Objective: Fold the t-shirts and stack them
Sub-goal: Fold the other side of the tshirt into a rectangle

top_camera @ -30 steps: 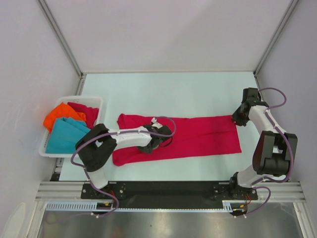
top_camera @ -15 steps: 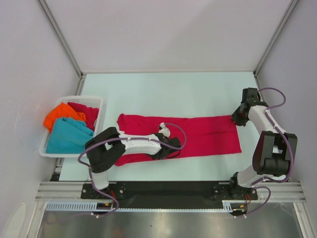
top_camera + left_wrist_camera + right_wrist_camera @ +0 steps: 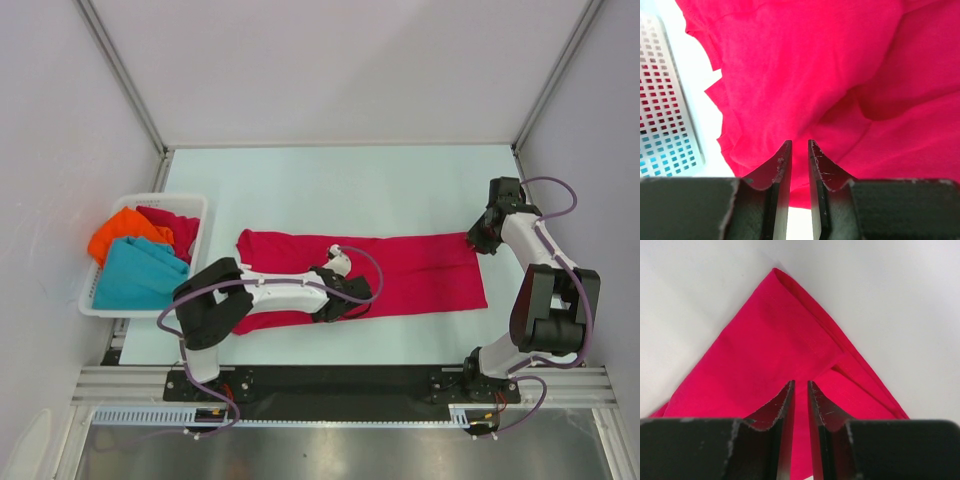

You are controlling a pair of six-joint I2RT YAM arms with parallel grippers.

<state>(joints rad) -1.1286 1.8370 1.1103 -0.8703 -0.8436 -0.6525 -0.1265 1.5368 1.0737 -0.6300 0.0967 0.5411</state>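
One crimson t-shirt [image 3: 420, 270] is laid part-folded right of the basket [image 3: 170, 197]; nothing is stacked. On the left gripper [image 3: 799, 142] and right gripper [image 3: 800, 382], jaws are seen narrow; any grip cannot be told.

The crimson t-shirt [image 3: 173, 227] lies on the table, apart from the orange t-shirt [image 3: 118, 234] and teal t-shirt [image 3: 138, 276].
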